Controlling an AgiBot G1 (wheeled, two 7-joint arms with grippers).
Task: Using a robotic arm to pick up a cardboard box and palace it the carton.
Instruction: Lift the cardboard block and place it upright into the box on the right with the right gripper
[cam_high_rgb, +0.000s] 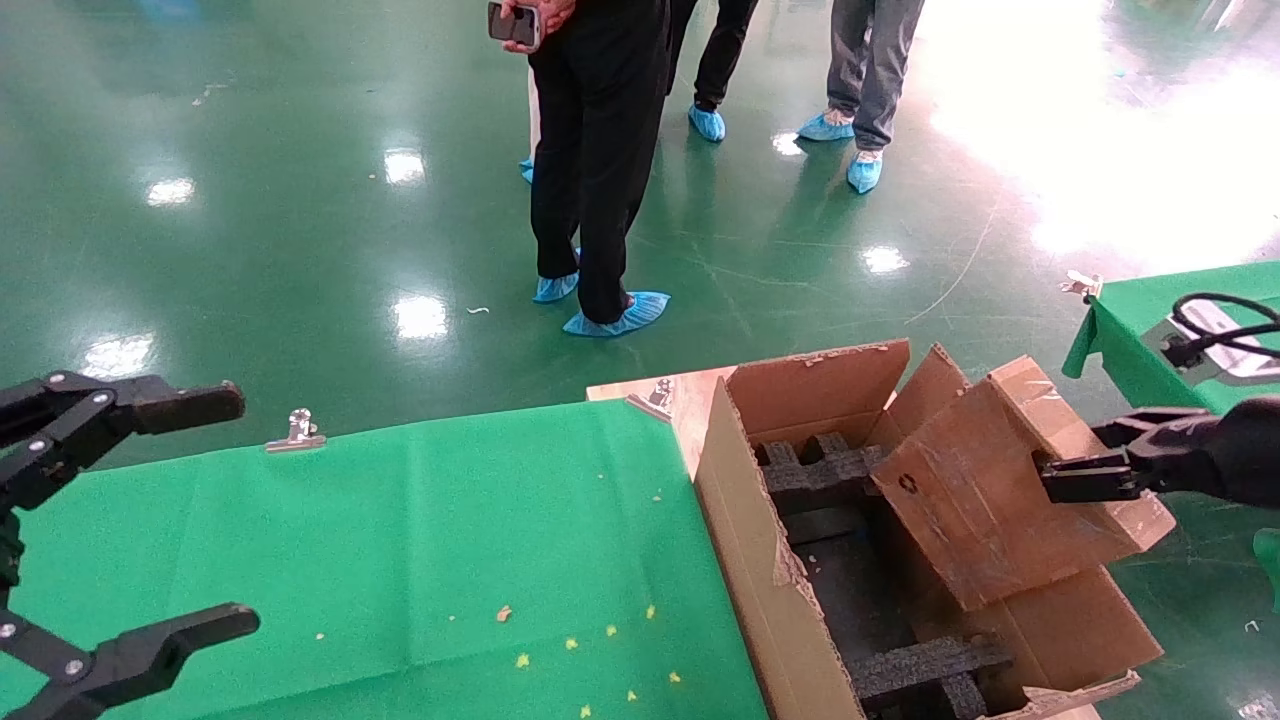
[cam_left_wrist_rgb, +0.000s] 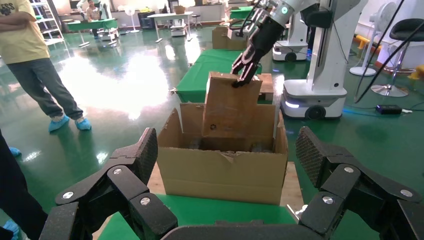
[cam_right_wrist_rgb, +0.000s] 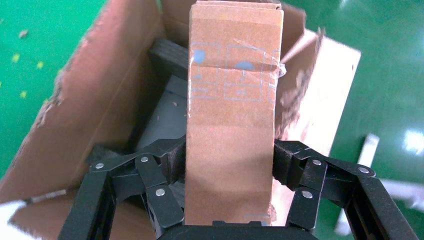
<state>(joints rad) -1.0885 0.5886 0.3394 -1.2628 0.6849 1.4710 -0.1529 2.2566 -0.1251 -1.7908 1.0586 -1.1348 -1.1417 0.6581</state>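
My right gripper (cam_high_rgb: 1095, 462) on its white arm (cam_left_wrist_rgb: 295, 7) is shut on one end of the small cardboard box (cam_high_rgb: 985, 490). It holds the box tilted above the open carton (cam_high_rgb: 755, 560), lower end down among the flaps. In the right wrist view the fingers (cam_right_wrist_rgb: 172, 162) press both sides of the box (cam_right_wrist_rgb: 232, 100), with the carton's wall (cam_right_wrist_rgb: 95, 105) and black foam inserts (cam_right_wrist_rgb: 167, 55) below. The left wrist view shows the box (cam_left_wrist_rgb: 230, 107) upright over the carton (cam_left_wrist_rgb: 220, 172). My left gripper (cam_high_rgb: 215, 515) is open and empty at the table's left.
The carton stands at the right end of the green-covered table (cam_high_rgb: 430, 540), which has a metal clip (cam_high_rgb: 296, 430) on its far edge. People in blue shoe covers (cam_high_rgb: 600, 150) stand on the green floor beyond. Another green table (cam_high_rgb: 1130, 330) is at the right.
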